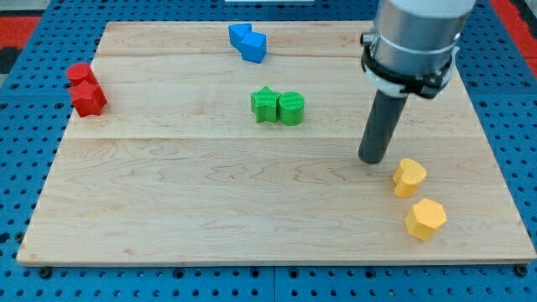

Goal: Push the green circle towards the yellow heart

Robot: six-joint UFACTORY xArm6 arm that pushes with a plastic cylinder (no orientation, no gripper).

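The green circle (292, 108) sits near the middle of the wooden board (210, 201), touching a green star (264, 104) on its left. The yellow heart (409, 177) lies at the view's right, lower down. My tip (372, 158) rests on the board just left of and slightly above the yellow heart, well to the right of and below the green circle. The rod hangs from the grey arm at the view's top right.
A yellow hexagon (426, 219) lies below the heart near the board's right edge. Two blue blocks (247, 42) sit at the top centre. Two red blocks (85, 89) sit at the left edge. Blue pegboard surrounds the board.
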